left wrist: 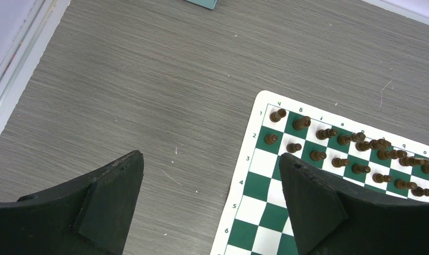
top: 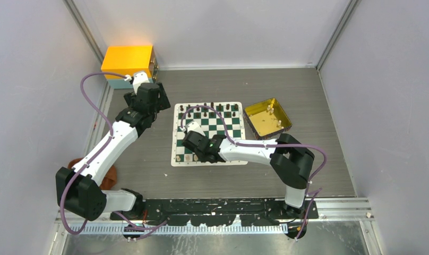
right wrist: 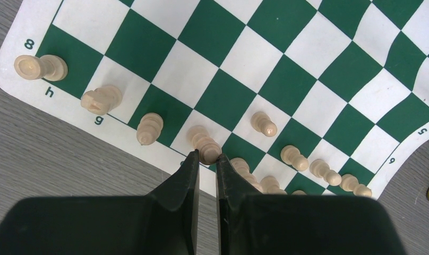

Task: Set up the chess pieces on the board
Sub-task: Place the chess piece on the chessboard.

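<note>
The green and white board (top: 231,127) lies mid-table. Dark chess pieces (left wrist: 329,143) fill its two far rows. Cream chess pieces line the near edge: a rook (right wrist: 40,67), a knight (right wrist: 101,99), a bishop (right wrist: 149,127) and several pawns (right wrist: 293,156). My right gripper (right wrist: 206,155) reaches over the board's near left part, shut on the top of a tall cream piece (right wrist: 204,142) that stands in the near row beside the bishop. My left gripper (left wrist: 211,155) hangs open above the bare table by the board's far left corner, holding nothing.
A gold tray (top: 260,127) with a few cream pieces (top: 269,109) sits off the board's far right corner. A yellow box (top: 128,60) stands at the back left. A brown cloth (top: 109,178) lies by the left arm.
</note>
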{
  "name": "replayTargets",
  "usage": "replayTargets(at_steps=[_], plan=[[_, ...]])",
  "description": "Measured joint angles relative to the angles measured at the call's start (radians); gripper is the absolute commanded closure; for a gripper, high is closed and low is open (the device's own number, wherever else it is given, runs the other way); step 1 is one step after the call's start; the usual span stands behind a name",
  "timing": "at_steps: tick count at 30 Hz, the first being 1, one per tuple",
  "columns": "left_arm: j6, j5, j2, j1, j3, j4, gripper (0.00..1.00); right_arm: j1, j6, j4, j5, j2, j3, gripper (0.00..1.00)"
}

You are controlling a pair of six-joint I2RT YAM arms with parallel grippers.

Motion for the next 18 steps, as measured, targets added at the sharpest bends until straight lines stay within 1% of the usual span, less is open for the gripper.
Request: replayTargets(at_steps=[18], plan=[[0.0, 0.0, 0.0, 0.0, 0.0, 0.0, 0.02, 0.0, -0.01, -0.016, 0.008, -0.003, 0.0, 1.0]])
